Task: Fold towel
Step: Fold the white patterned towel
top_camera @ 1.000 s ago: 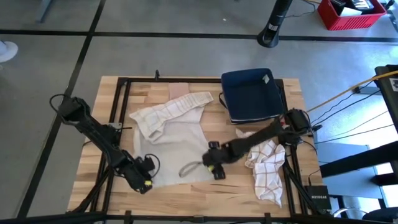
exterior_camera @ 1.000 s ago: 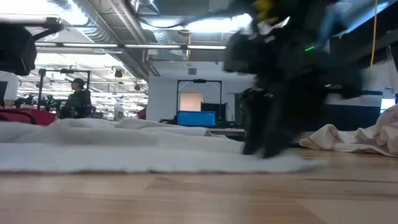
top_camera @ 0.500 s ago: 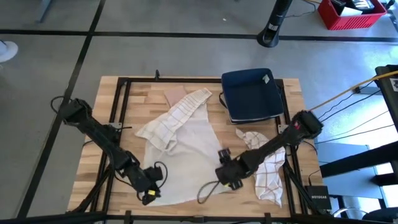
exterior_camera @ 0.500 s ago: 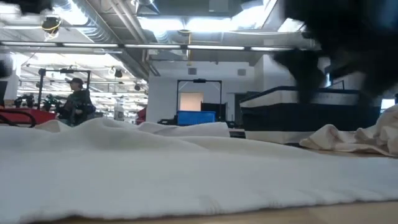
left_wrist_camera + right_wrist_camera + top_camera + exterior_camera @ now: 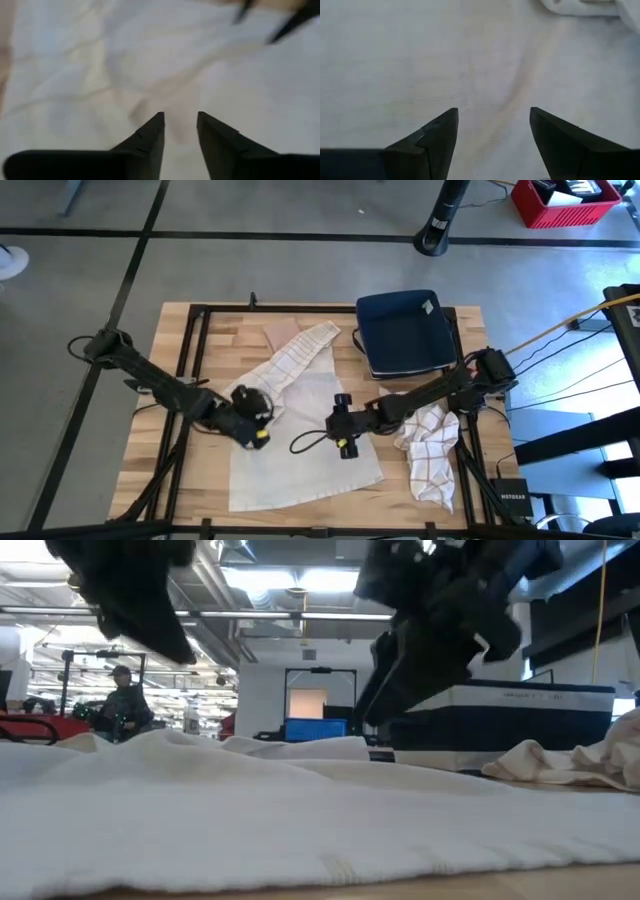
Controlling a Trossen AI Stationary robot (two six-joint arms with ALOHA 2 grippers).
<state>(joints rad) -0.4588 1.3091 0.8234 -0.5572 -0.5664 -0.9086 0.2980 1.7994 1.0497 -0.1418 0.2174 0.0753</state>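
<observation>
1. Two end effectors are over the same cloth right now. The white towel (image 5: 300,425) lies spread across the middle of the counter (image 5: 140,450), with its near edge close to the counter's front edge and a striped part bunched up toward the back edge.

2. Left end effector (image 5: 256,420) hovers over the towel's left part, near the bunched-up section. From its wrist camera the fingers (image 5: 150,137) stand partly apart with nothing between them, just rumpled white fabric underneath. My guess is it sits there because that wrinkled bit needs pulling flat before any fold works.

3. Right end effector (image 5: 341,430) is over the towel's right part. Its fingers (image 5: 437,132) are spread wide and empty, with flat cloth below. Looks like it's lined up to pinch an edge on its side, so both arms can lift together.

4. Off to the side, a checked cloth (image 5: 430,450) is crumpled by the counter's right edge and a dark blue bin (image 5: 405,330) sits at the back right corner. Both are apart from the white towel, so I'd say they're just waiting their turn.

5. Fold isn't started as far as I can judge, since the towel is only one layer over most of its area.
</observation>
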